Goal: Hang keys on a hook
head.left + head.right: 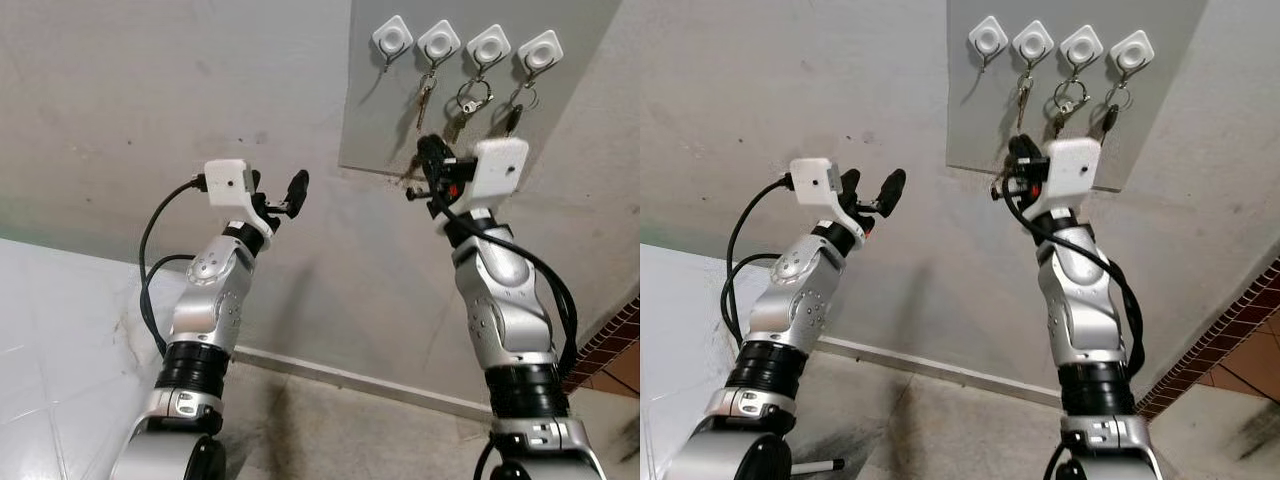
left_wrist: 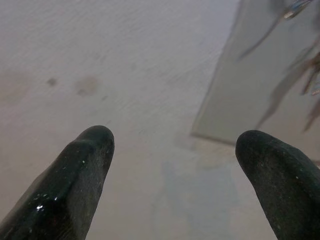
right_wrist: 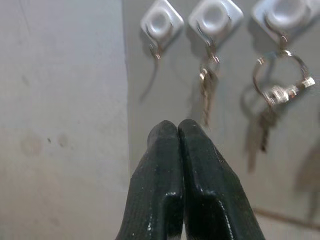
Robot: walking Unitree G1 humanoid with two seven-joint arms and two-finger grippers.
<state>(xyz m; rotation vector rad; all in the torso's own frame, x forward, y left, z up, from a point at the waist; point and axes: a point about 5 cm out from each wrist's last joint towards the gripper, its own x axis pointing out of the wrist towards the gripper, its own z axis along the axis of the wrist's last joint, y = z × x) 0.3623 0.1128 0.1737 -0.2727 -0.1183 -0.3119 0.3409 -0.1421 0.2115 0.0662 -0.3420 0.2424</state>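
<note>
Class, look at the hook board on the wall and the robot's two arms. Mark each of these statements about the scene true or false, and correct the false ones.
1. Four white square hooks sit in a row on the grey panel. True.
2. Every hook carries keys. False: the leftmost hook is bare; the other three hold keys.
3. The right gripper has its black fingers pressed together. True.
4. The left gripper is shut on a key ring. False: its fingers stand apart, with nothing between them.
5. The left gripper is raised before the bare wall, left of the panel. True.
</note>
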